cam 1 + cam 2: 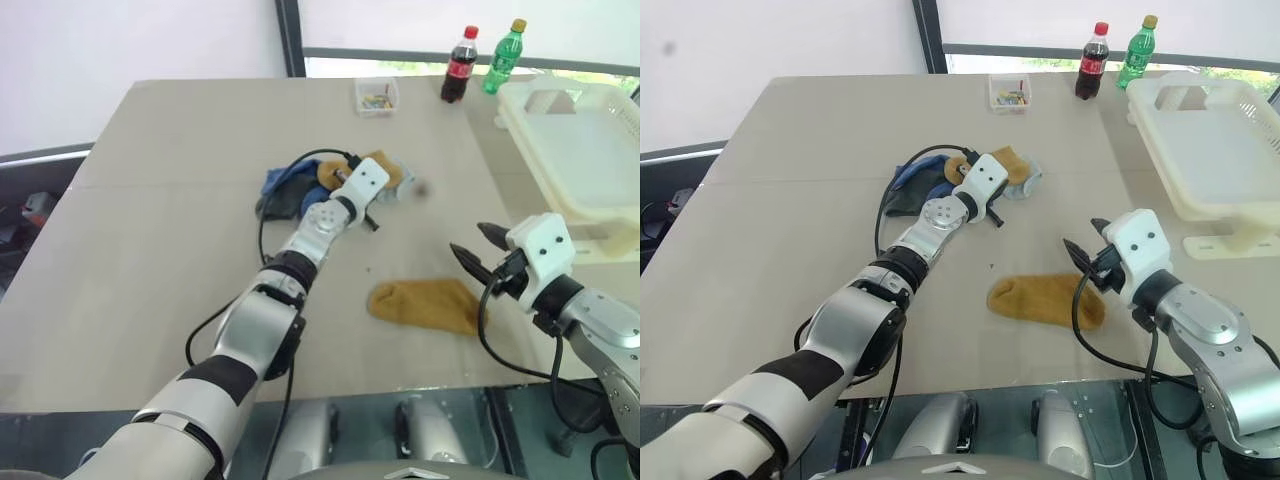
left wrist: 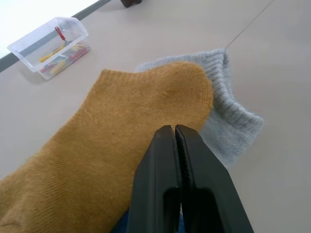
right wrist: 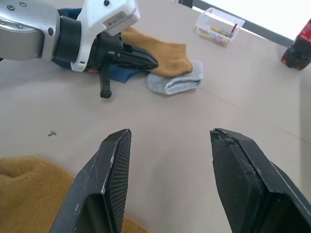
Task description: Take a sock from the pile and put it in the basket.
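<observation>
The pile (image 1: 300,190) of blue, dark green, grey and mustard socks lies mid-table. My left gripper (image 2: 175,130) is shut, and its closed tips rest over the pile's mustard sock (image 2: 121,126), beside a grey sock (image 2: 228,121). I cannot see any fabric pinched between the fingers. A second mustard sock (image 1: 425,303) lies flat near the table's front edge. Just right of it and above the table, my right gripper (image 1: 468,240) is open and empty, pointing toward the pile. The cream-white basket (image 1: 523,135) stands at the far right.
A small clear box (image 1: 376,96) of coloured bits sits at the back of the table. To its right stand a cola bottle (image 1: 459,66) and a green bottle (image 1: 504,58). A black cable loops off the left wrist over the pile.
</observation>
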### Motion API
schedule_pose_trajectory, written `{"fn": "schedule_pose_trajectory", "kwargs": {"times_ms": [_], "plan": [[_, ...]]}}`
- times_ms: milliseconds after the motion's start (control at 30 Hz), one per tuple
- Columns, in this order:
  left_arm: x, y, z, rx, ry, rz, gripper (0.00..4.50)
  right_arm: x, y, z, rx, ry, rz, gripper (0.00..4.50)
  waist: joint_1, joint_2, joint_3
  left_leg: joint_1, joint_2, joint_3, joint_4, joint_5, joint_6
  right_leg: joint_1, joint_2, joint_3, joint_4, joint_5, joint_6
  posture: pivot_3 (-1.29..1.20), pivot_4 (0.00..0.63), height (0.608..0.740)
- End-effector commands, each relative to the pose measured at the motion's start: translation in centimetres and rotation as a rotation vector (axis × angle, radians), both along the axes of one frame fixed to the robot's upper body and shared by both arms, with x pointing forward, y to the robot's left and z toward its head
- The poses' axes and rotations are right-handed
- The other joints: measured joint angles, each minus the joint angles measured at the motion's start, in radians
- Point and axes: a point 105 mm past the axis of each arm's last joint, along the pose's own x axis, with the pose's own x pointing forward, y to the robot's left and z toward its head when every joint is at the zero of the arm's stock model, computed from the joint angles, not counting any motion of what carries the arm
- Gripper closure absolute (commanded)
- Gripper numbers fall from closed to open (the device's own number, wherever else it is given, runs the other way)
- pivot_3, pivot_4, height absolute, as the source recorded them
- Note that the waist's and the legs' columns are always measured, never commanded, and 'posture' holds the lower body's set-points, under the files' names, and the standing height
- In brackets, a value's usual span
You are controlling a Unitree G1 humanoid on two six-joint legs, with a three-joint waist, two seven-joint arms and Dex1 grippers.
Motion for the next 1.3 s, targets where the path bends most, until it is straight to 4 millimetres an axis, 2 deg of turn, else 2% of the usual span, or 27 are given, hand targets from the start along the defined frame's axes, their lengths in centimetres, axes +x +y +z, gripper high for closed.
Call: {"fn": "schedule_pose_trajectory", "kwargs": {"times_ms": [33,167,300,400,467,500,633,700,933,1233,1267,1300], "plan": [[0.2,0.0,2.4,-0.045,-0.074,-0.021,4.48,-0.2,-0.2,1.3,-0.005,-0.066,-0.005,1.83,0.000,0.000,0.000,0.000,0.000,0.000,0.000,0.000,0.000,0.000,0.000,0.000,0.000,0.000,0.000,0.00,0.150,0.740],[-0.5,0.7,3.3,-0.112,-0.088,-0.093,4.48,-0.2,-0.4,1.1,-0.008,-0.063,-0.007,1.83,-0.002,0.000,0.000,0.000,0.000,0.000,0.000,0.000,0.000,0.000,0.000,0.000,0.000,0.000,0.000,0.00,0.150,0.740],[-0.9,1.8,2.7,-0.097,-0.066,-0.119,4.48,-0.6,-0.6,0.4,0.031,-0.011,0.007,1.83,-0.010,0.000,0.000,0.000,0.000,0.000,0.000,0.000,0.000,0.000,0.000,0.001,0.001,0.000,0.000,0.00,0.150,0.740],[-1.0,1.7,2.6,-0.074,-0.066,-0.130,4.50,-1.7,-1.5,-0.1,-0.010,-0.001,0.016,1.15,-0.004,0.000,0.000,0.000,0.000,0.000,0.000,0.000,0.000,0.000,0.000,0.000,0.001,0.000,0.000,0.00,0.150,0.740],[-0.9,1.3,2.9,-0.076,-0.070,-0.136,4.50,-3.0,-2.3,-0.1,-0.027,-0.004,0.020,0.30,0.003,0.000,0.000,0.000,0.000,0.000,0.001,0.000,0.000,0.000,0.000,0.000,0.001,0.000,0.000,0.00,0.150,0.740],[-0.9,1.1,3.1,-0.075,-0.070,-0.138,4.50,-3.4,-2.8,0.0,-0.034,-0.010,0.013,0.02,0.003,0.000,0.000,0.000,0.000,0.000,0.001,0.000,0.000,0.000,0.000,0.000,0.001,0.000,0.000,0.00,0.150,0.740],[-0.6,0.3,3.1,-0.044,-0.071,-0.146,4.50,-5.3,-5.3,0.0,-0.078,0.007,-0.050,0.02,0.009,0.000,0.000,0.000,0.000,0.001,0.002,0.000,0.001,0.000,0.000,0.001,0.002,0.000,0.000,0.00,0.150,0.740],[-0.5,0.1,2.9,-0.026,-0.061,-0.142,4.50,-5.9,-6.1,0.3,-0.040,-0.018,-0.081,0.02,0.008,-0.001,0.000,0.001,0.000,0.001,0.002,-0.001,0.002,0.001,0.000,0.001,0.003,0.000,0.000,0.00,0.150,0.740],[-0.1,-1.1,2.3,0.064,-0.057,-0.116,4.50,-7.2,-6.2,1.2,-0.070,-0.093,0.010,0.02,-0.005,-0.001,0.000,0.003,0.000,0.003,0.002,-0.002,0.004,0.001,0.001,0.003,0.005,0.000,0.000,0.00,0.150,0.740],[0.6,-0.6,2.6,0.114,-0.086,-0.035,4.50,-7.1,-6.4,1.8,-0.099,-0.120,0.016,0.02,-0.006,-0.001,0.000,0.003,0.000,0.003,0.002,-0.002,0.003,0.001,0.000,0.003,0.005,0.000,0.001,0.00,0.150,0.740],[0.7,-0.5,2.5,0.113,-0.084,-0.031,3.98,-7.0,-6.4,1.7,-0.098,-0.121,0.016,0.00,-0.006,-0.001,0.000,0.003,0.000,0.003,0.002,-0.002,0.003,0.001,0.000,0.003,0.005,0.000,0.001,0.00,0.150,0.740],[0.7,-0.5,2.5,0.114,-0.082,-0.029,3.68,-6.9,-6.3,1.7,-0.098,-0.123,0.015,0.00,-0.006,-0.001,0.000,0.003,0.000,0.003,0.002,-0.002,0.003,0.001,0.000,0.003,0.005,0.000,0.001,0.00,0.150,0.740]]}}
